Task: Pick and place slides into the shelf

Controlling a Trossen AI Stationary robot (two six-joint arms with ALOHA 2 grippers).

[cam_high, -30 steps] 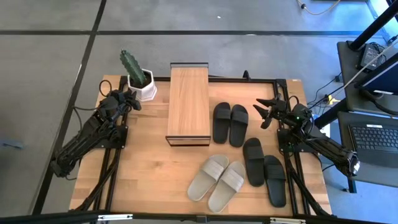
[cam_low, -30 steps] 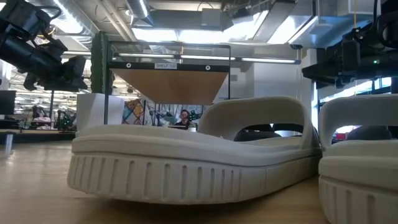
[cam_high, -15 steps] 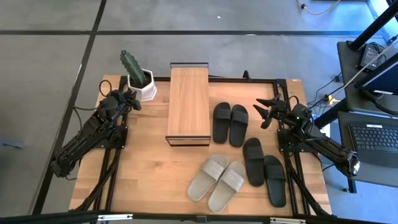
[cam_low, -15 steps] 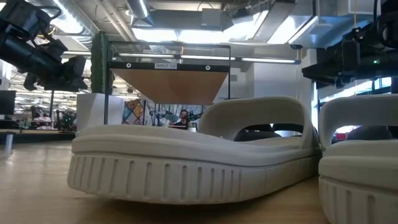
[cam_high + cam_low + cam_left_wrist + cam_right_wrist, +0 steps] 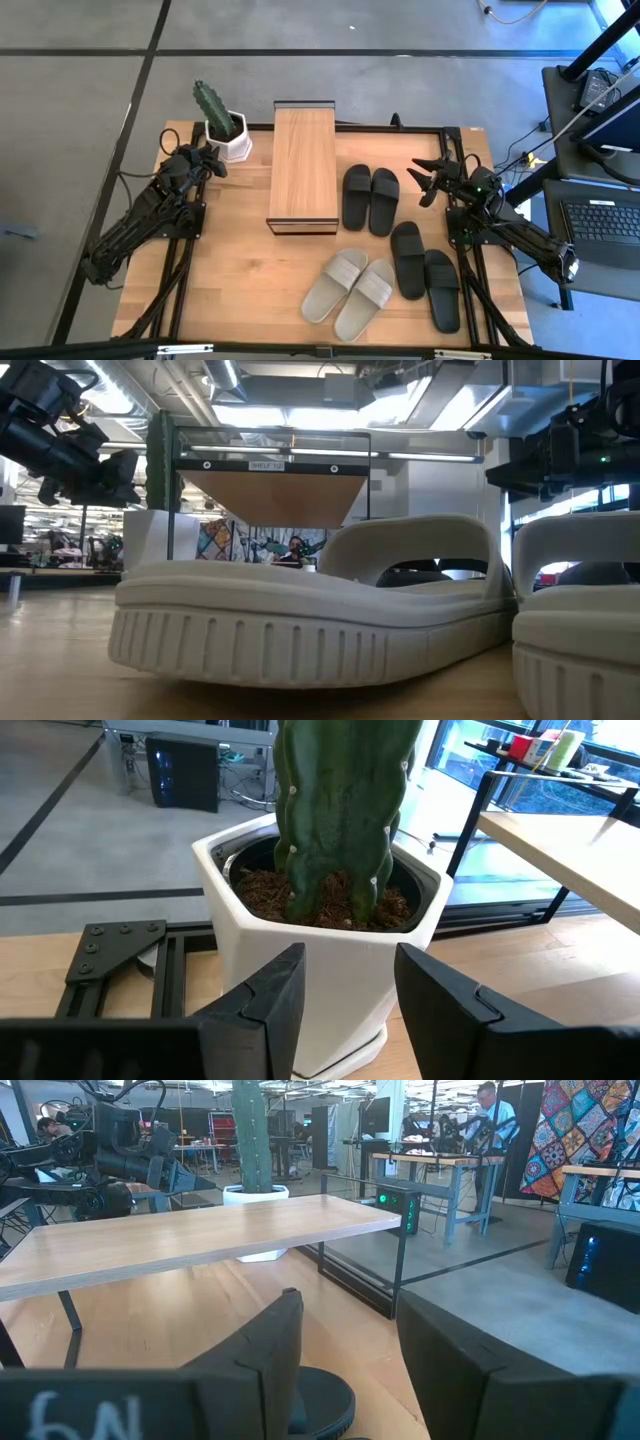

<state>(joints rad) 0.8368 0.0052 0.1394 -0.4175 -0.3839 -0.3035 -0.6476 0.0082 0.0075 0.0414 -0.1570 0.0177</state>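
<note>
On the table point(image 5: 240, 270), slides point(image 5: 370, 199) and both grippers unmoved.

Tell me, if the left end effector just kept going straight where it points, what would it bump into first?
Most likely the white cactus pot. The left end effector, fingers apart, points straight at the pot's wall, with nothing between them. In the high view it sits just beside the pot.

On my right gripper's point(image 5: 340, 1370) housing, nearest the camera, pale characters show that look like "6N", cut off by the frame's edge. Under the shelf's point(image 5: 272, 460) top plank a small white label carries print too small for me to read. I find no other legible text.
</note>
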